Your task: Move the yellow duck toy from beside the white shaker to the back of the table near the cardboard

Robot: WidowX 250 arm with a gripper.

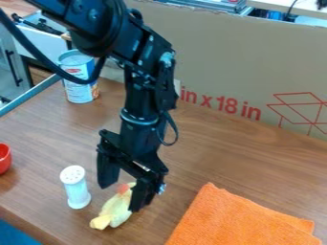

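Note:
The black gripper (121, 197) hangs low over the wooden table (211, 158), left of the middle, with its fingers spread apart. A pale yellow toy (115, 210) with a reddish patch near its upper end lies on the table at the fingertips. That upper end sits between the fingers, partly behind the right one; whether they touch it I cannot tell. Just left of the gripper and toy, a white shaker (76, 187) with a perforated top stands upright.
An orange cloth (236, 220) lies at the lower right. A red cup (4, 158) is at the left edge. A can (79, 79) stands behind the gripper at the upper left, and a large cardboard panel (236, 57) borders the table's back.

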